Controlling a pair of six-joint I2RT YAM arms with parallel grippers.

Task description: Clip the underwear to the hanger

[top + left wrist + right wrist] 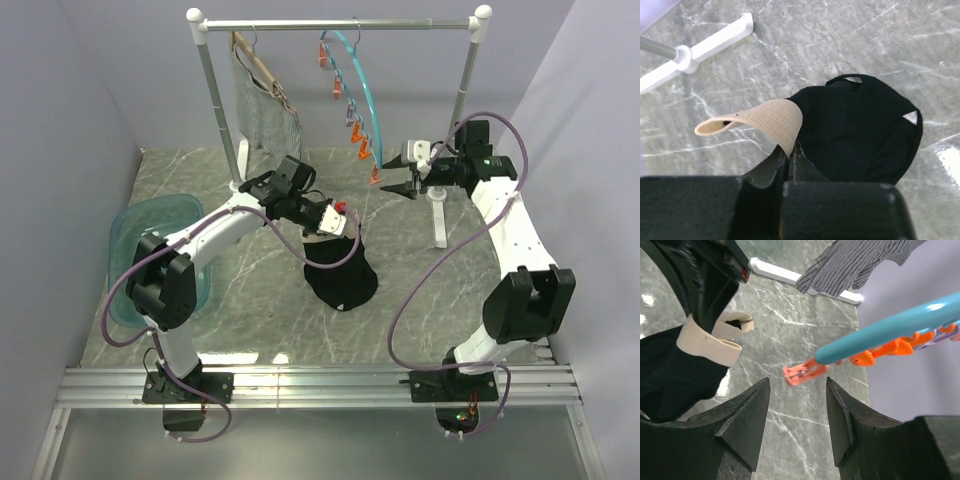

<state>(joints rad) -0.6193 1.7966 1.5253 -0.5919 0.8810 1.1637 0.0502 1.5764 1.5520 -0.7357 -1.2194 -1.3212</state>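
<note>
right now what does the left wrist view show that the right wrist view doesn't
Only the left wrist view: the rack's metal pole and the whole black body of the underwear, seen from just behind the shut left jaws. Only the right wrist view: the teal hanger, its orange clips, the grey cloth and the open right jaws. Both: the pale waistband pinched by the left jaws, the marble table and the rack's white foot.
</note>
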